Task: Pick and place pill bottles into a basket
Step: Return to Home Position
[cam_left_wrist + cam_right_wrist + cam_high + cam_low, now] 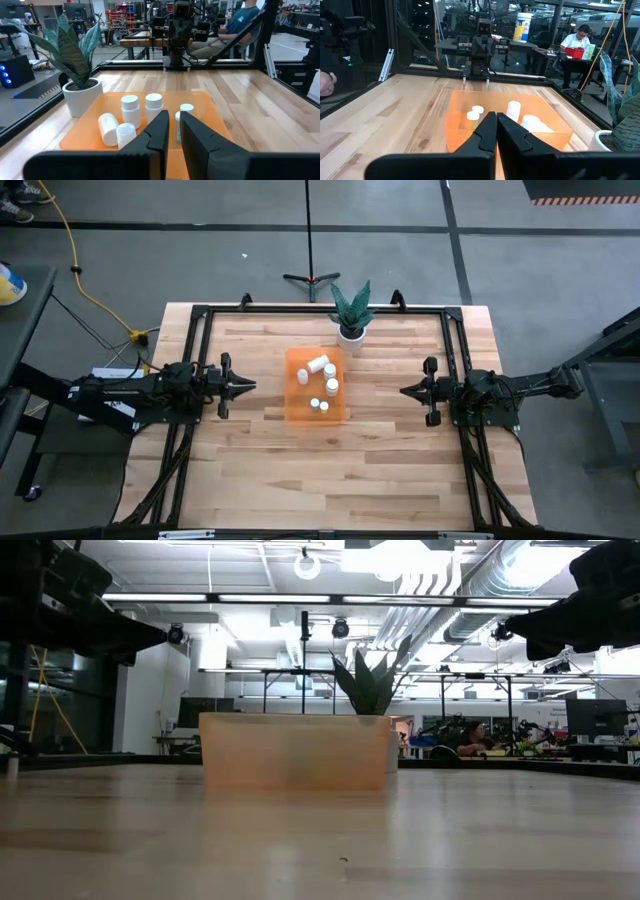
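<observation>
The table under me is pale wood in planks, smooth, with a soft sheen that catches the ceiling lights in the low view. The basket is translucent orange plastic, its walls cloudy rather than clear. The pill bottles look like white plastic, smooth-bodied, and some caps are finely ribbed. The plant pot is white and matt. My left gripper and right gripper wear a dark, dull shell with barely any gloss. The frame round the table looks like black metal.
</observation>
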Motion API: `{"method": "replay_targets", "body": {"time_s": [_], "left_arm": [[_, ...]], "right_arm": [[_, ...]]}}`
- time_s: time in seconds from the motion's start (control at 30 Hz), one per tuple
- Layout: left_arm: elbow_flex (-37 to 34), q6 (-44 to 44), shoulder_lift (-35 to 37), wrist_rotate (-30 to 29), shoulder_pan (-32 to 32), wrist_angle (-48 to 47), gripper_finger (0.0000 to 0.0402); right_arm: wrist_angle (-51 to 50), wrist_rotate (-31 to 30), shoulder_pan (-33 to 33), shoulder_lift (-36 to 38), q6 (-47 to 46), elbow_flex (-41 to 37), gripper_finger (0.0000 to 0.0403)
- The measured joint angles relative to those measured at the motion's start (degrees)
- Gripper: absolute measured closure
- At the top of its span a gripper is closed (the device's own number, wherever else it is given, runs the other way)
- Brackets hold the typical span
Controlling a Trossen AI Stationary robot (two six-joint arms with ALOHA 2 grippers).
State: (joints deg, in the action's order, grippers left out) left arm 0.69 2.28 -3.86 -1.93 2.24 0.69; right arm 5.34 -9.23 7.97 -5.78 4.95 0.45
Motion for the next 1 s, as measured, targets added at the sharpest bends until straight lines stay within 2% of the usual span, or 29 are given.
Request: {"method": "replay_targets", "body": {"time_s": [1.0], "left_arm": [[0.0, 0.0, 0.0, 0.0, 0.0, 0.0, 0.0318]], "right_arm": [[0.0, 0.0, 0.0, 0.0, 0.0, 0.0, 0.0402]]}}
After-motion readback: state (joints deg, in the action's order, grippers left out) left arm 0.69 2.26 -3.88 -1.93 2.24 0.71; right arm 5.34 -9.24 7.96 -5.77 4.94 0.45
